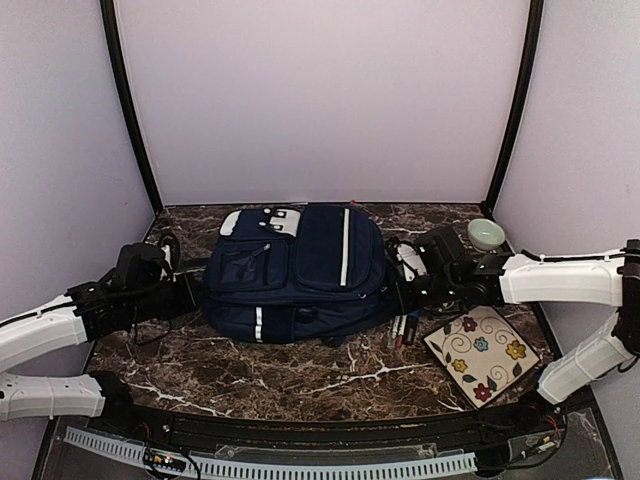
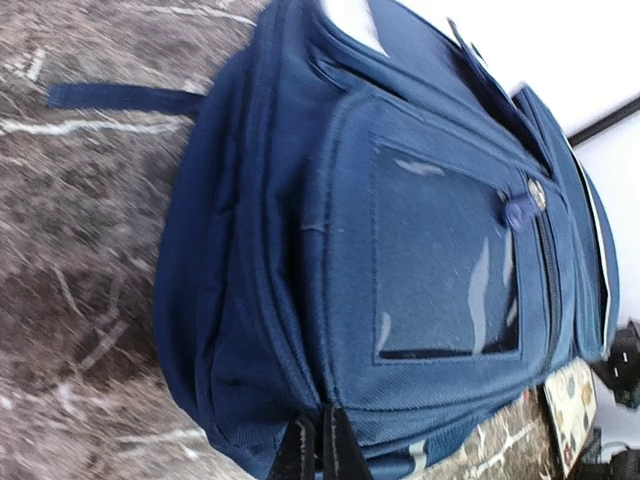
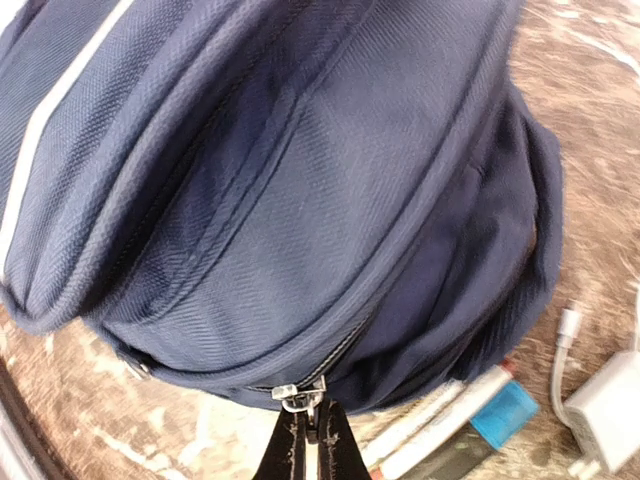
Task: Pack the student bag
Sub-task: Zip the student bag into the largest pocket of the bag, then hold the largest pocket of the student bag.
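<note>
Lying flat in the middle of the dark marbled bench (image 1: 300, 385), the student bag (image 1: 300, 270) is seen with its front pockets turned upward and its pale grey patch toward the back wall. It is flanked by both arms, each reaching in low from its own side. The left arm is stretched along the bench with the wrist held roughly level, and the left gripper (image 2: 320, 432) is brought against the bag's left side. Its jaws are pressed together at the edge of the navy fabric below the clear-windowed pocket; whether any cloth is caught between them cannot be told. The right arm is bent at the elbow near the right wall, its white forearm carried almost horizontally toward the bag's right side. The right gripper (image 3: 308, 430) is set at the zipper track, and its jaws are closed tightly on the small silver zipper pull (image 3: 298, 393). Just beside that hand, a few markers (image 3: 450, 425) are laid partly under the bag's bulge, with a white charger (image 3: 610, 410) and its cable near them. A flower-patterned card (image 1: 481, 352) is placed on the bench below the right wrist, and a pale green bowl (image 1: 486, 234) is stood near the back right corner.
</note>
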Available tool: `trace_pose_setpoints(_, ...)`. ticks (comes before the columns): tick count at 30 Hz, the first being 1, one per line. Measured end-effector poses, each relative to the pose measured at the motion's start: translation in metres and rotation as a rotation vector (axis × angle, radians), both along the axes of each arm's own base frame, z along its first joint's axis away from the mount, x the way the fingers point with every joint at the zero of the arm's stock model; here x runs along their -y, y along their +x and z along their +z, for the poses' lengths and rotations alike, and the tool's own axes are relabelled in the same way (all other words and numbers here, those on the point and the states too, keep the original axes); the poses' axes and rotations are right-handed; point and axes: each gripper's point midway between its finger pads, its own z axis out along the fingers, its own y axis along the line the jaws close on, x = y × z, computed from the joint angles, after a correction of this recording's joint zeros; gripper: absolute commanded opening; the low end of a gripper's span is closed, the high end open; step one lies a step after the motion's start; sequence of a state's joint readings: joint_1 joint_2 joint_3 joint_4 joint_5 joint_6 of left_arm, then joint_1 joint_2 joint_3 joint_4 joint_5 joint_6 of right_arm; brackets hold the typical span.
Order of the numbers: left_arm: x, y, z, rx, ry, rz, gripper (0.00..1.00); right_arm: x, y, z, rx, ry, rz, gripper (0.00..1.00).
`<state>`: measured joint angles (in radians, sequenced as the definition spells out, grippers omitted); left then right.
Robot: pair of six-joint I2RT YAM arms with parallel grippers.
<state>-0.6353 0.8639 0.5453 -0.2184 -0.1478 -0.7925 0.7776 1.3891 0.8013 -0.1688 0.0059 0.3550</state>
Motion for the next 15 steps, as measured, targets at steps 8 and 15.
trace_pose_setpoints(8,-0.006,0.036,0.052,0.223,0.159,-0.049,0.43,-0.013,-0.012,-0.01,-0.07,0.031,0.099,0.0)
trace_pose_setpoints(15,0.187,-0.029,0.079,0.646,0.455,-0.8,0.54,-0.017,-0.015,-0.01,-0.098,0.062,0.106,0.0)
